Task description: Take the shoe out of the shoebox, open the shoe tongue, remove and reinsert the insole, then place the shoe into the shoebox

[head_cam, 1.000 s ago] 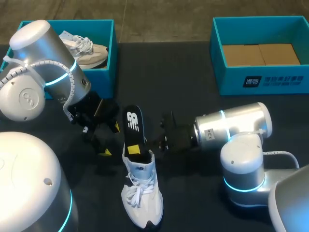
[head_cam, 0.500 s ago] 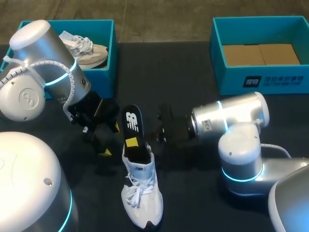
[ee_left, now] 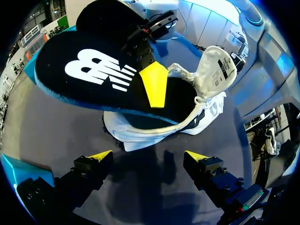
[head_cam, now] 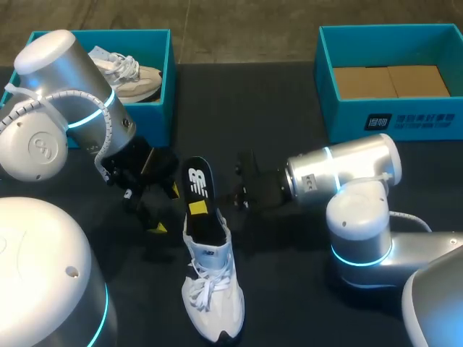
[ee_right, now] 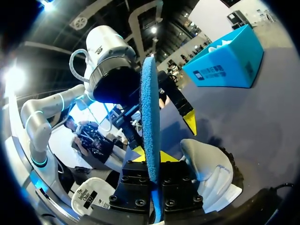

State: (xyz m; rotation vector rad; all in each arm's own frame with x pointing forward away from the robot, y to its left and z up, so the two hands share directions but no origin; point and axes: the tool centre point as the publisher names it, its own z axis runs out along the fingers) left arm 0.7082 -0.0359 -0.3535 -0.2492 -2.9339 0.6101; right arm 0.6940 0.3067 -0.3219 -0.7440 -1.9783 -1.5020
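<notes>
Head view, flat black insole (head_cam: 199,181) standing in laced white shoe (head_cam: 213,296)

The head view looks down from above and behind on the whole dark counter (head_cam: 275,116), with an arm entering from each side. The left wrist view sits low and close behind the left end effector (ee_left: 147,155), facing the shoe (ee_left: 206,105) and the insole (ee_left: 93,75) flat-on. The right wrist view, closer still over the right end effector (ee_right: 154,157), meets that insole edge-on; all three views share both.

White shoe (head_cam: 213,298), black insole (head_cam: 199,185)
</notes>
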